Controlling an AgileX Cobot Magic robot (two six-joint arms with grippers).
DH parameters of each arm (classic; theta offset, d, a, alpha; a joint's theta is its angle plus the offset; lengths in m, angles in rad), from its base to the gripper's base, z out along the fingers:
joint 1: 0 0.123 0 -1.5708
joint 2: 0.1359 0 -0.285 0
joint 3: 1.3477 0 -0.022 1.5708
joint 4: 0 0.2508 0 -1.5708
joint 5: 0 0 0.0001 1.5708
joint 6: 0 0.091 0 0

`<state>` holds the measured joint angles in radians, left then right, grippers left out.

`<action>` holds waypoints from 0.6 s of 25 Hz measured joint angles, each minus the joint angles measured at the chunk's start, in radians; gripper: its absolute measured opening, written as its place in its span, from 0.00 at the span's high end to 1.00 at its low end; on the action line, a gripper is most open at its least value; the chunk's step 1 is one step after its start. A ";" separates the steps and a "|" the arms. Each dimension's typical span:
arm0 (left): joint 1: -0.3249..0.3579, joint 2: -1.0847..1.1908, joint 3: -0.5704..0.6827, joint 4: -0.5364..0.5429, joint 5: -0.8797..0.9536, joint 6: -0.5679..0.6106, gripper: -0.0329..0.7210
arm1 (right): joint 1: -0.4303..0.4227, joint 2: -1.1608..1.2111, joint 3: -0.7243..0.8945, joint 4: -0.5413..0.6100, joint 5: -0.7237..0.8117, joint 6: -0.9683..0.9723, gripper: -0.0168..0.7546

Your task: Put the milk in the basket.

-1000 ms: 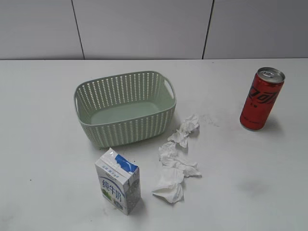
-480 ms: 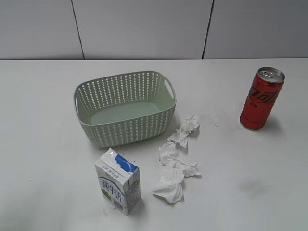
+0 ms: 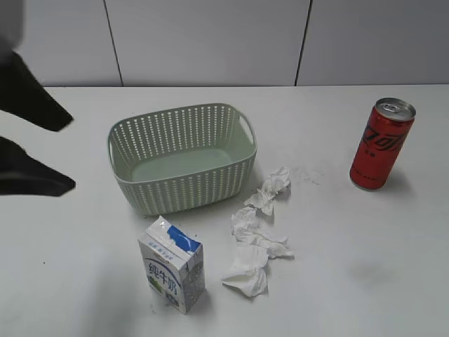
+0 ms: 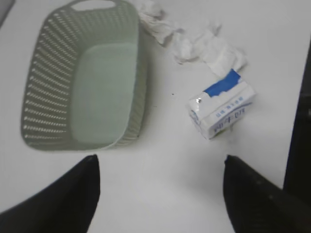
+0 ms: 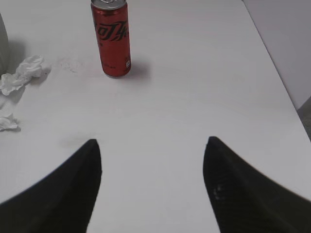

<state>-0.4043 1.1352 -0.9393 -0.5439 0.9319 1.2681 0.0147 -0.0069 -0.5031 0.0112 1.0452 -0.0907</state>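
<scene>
- Milk [image 3: 172, 264] is seen standing upright on the white table [image 3: 365, 267], near the front edge of the exterior view, just in front of the basket [image 3: 182, 158] and apart from it.
- A blue top corner, blue characters and a green picture are shown on the carton's front face.
- From the left wrist view, the milk [image 4: 222, 109] is found to the right of the basket [image 4: 82, 77], with a strip of bare table between them.
- The basket is seen lying open side up, pale green, with perforated walls and a cut-out handle at each end; nothing is seen inside it.
- The left gripper [image 3: 66, 153] is caught at the left edge of the exterior view, blurred and dark, its two fingers spread wide apart.
- Nothing is held between the left fingers [image 4: 73, 194]; in the wrist view they are seen over bare table, short of both basket and carton.
- The right gripper [image 5: 150, 145] is seen only in its own wrist view, with its jaws parted and nothing between them, only bare table.
- A red can [image 3: 382, 144] is seen upright at the far right, well apart from the milk and the basket.
- The same red can [image 5: 111, 38] is shown ahead of the right gripper, well clear of it.
- Crumpled white tissues [image 3: 258, 232] are scattered between basket and can, just beside the milk's right side.
</scene>
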 joint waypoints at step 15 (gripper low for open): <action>-0.287 0.488 -0.155 0.200 -0.026 0.223 0.18 | 0.000 0.000 0.000 0.000 0.000 0.000 0.31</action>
<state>-0.6913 1.6233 -1.0939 -0.3438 0.9059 1.4915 0.0147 -0.0069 -0.5031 0.0112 1.0452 -0.0907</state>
